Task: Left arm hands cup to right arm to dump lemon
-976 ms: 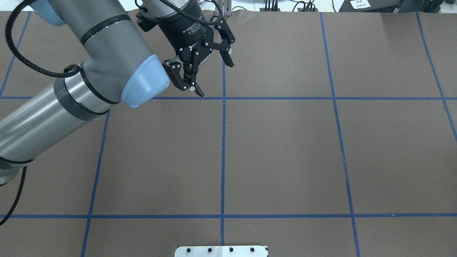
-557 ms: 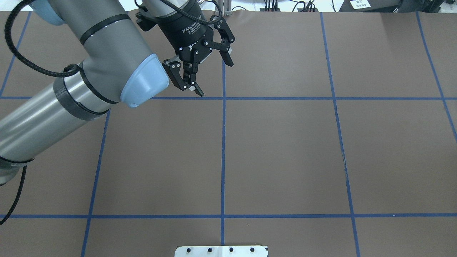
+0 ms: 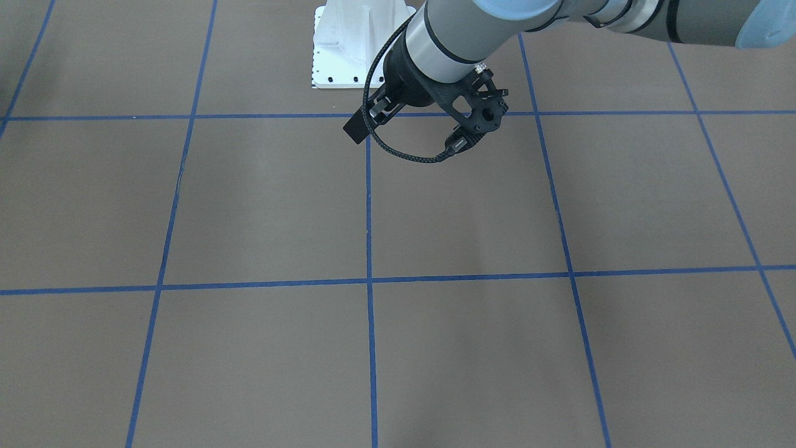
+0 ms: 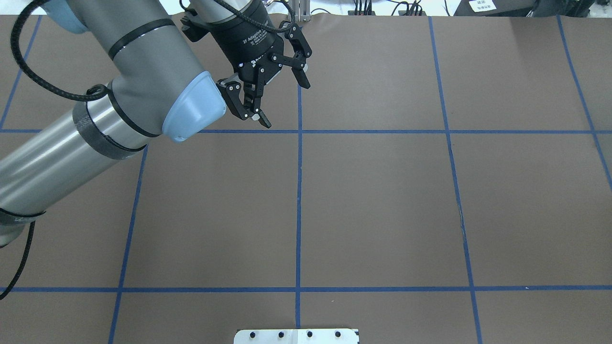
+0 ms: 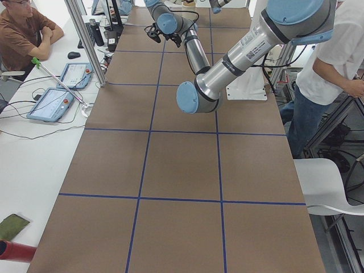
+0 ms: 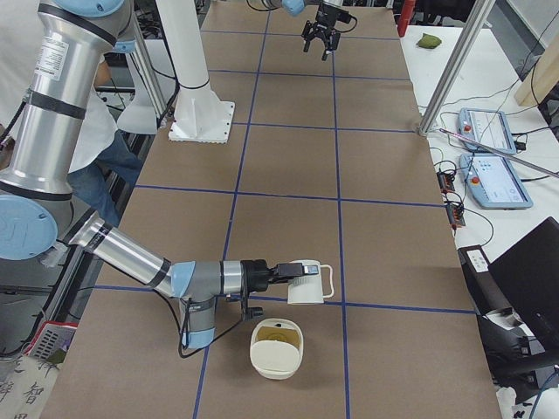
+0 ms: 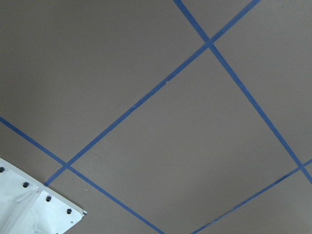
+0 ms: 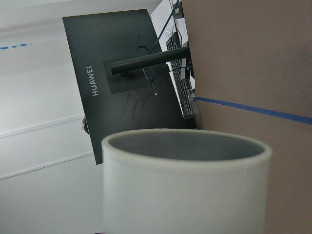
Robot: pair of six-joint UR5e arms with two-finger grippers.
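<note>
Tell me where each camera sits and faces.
Overhead: behind the robot, looking forward; left arm, open left gripper.
Front: across the table, facing the robot; left arm's wrist.
Left side: table's left end, looking along it; left arm.
Right side: right end; right arm, cup at its tip.
Left wrist: down at table, base plate.
Right wrist: cup's rim, monitor.
Shared: the cup, right side and right wrist.

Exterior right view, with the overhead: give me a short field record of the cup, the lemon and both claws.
cup: white mug at the tip of the right claw, close to a cream bowl
lemon: yellowish piece inside the bowl, apparently the slice
right claw state: closed on the cup, holding it
left claw: open, empty, far from the cup
stage: cup already with the right arm; dump apparently done
</note>
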